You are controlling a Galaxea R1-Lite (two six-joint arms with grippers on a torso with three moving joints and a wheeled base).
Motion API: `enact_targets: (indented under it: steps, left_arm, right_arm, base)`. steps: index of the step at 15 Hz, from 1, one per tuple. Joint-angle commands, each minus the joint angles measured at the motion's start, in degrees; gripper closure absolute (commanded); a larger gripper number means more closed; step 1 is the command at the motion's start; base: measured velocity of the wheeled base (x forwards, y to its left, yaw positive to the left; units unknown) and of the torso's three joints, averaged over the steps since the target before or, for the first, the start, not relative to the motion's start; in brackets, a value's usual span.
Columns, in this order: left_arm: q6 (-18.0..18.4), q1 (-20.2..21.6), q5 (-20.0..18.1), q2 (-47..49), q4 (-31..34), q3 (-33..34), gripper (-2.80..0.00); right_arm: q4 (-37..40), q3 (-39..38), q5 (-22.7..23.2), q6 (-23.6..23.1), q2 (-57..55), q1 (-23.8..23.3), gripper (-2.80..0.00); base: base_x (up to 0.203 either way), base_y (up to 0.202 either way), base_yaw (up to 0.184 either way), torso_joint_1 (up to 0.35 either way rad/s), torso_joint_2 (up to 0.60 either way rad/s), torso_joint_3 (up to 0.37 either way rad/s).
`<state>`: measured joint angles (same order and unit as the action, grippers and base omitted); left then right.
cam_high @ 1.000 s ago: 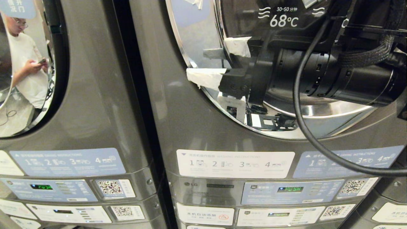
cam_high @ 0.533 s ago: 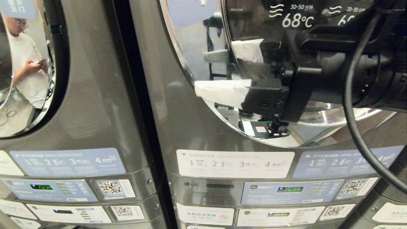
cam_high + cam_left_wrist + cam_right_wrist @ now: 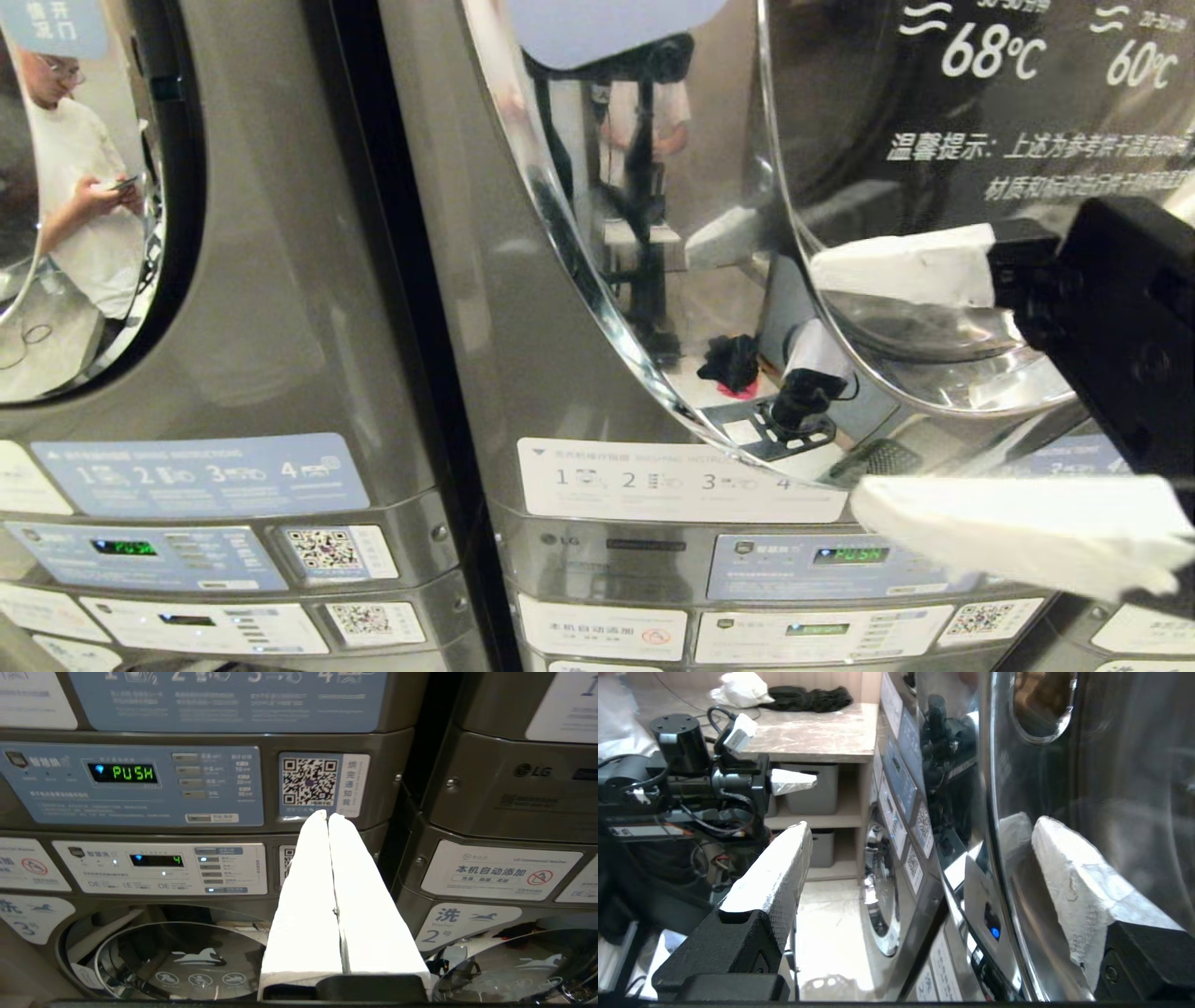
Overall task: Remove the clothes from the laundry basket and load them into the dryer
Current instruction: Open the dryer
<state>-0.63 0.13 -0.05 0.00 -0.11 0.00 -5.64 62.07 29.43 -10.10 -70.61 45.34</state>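
Chrome-rimmed dryer door (image 3: 653,280) has swung open a bit. Right gripper (image 3: 971,401) has pulled back, fingers spread, holding nothing; left gripper (image 3: 327,816) fingers pressed together. Loading looks next.

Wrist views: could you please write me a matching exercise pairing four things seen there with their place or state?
Things:
1. right claw
2. left claw
3. display
4. dark cloth heap

States or places:
A. reads PUSH in green
B. shut tight
C. open, beside the chrome door rim
D. lying on the counter

Pairs: 1-C, 2-B, 3-A, 4-D
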Motion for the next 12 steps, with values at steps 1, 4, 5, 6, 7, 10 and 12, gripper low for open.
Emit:
enact_targets:
  steps: [1, 4, 5, 6, 7, 10, 12]
  left_arm:
    - [-0.06, -0.13, 0.05, 0.0, 0.02, 0.0, 0.0]
    - [-0.07, -0.13, 0.05, 0.0, 0.02, 0.0, 0.0]
    - [-0.07, -0.13, 0.05, 0.0, 0.02, 0.0, 0.0]
    - [-0.07, -0.13, 0.05, 0.0, 0.02, 0.0, 0.0]
    - [-0.07, -0.13, 0.05, 0.0, 0.02, 0.0, 0.0]
    - [-0.07, -0.13, 0.05, 0.0, 0.02, 0.0, 0.0]
    - [-0.07, -0.13, 0.05, 0.0, 0.02, 0.0, 0.0]
  right_arm:
    - [-1.02, -1.56, -3.34, 0.21, 6.74, -0.23, -2.8]
    - [-0.35, -2.14, -9.5, 4.04, 12.64, -0.35, -2.8]
    - [1.4, -2.67, -13.37, 4.64, 14.34, -0.34, -2.8]
    - [4.01, -3.5, -16.42, 5.45, 16.19, -0.4, -2.8]
    - [7.01, -4.5, -19.48, 7.69, 17.85, -1.06, -2.8]
    - [14.35, -7.46, -24.35, 16.74, 21.44, -8.4, -2.8]
    - [18.33, -9.7, -25.25, 22.58, 23.42, -12.74, -2.8]
  base:
    - [0.0, 0.0, 0.0, 0.0, 0.0, 0.0]
    - [0.0, 0.0, 0.0, 0.0, 0.0, 0.0]
    - [0.0, 0.0, 0.0, 0.0, 0.0, 0.0]
    - [0.0, 0.0, 0.0, 0.0, 0.0, 0.0]
    - [0.0, 0.0, 0.0, 0.0, 0.0, 0.0]
    - [0.0, 0.0, 0.0, 0.0, 0.0, 0.0]
    - [0.0, 0.0, 0.0, 0.0, 0.0, 0.0]
